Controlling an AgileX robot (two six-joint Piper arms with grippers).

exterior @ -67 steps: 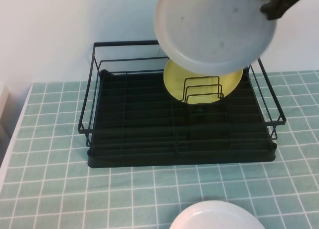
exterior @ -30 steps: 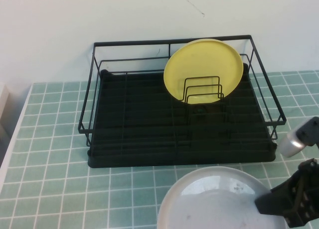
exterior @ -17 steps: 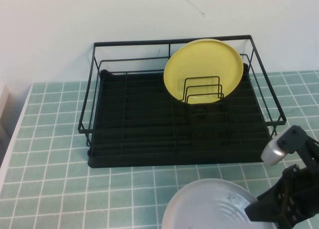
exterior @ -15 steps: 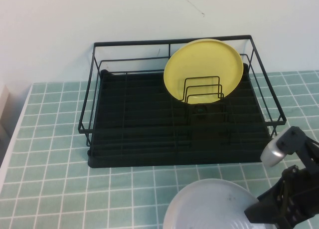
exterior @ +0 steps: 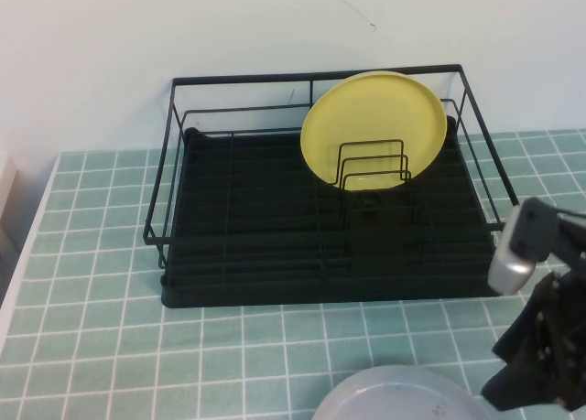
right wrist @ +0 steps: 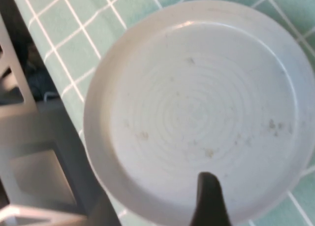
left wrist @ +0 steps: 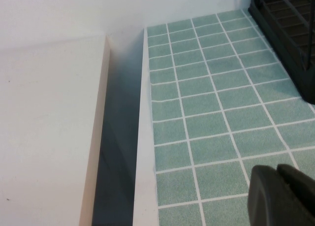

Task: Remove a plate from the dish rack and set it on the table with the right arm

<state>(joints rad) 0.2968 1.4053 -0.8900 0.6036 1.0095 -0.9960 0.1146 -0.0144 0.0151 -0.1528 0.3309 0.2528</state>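
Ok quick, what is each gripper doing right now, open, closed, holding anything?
Left gripper: shut, empty, over the table.
Right gripper: above the plate; open, empty.

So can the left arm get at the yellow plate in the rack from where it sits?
Probably not easily. The left claw sits low over the table beyond the dish rack's left end; the yellow plate stands at its far right.

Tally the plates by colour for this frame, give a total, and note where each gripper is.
Yellow plate, upright in the dish rack: 1
Grey-white plates, stacked on the table: 2
Total: 3
Right gripper: beside the grey-white plates.
Left gripper: over the table's left edge.
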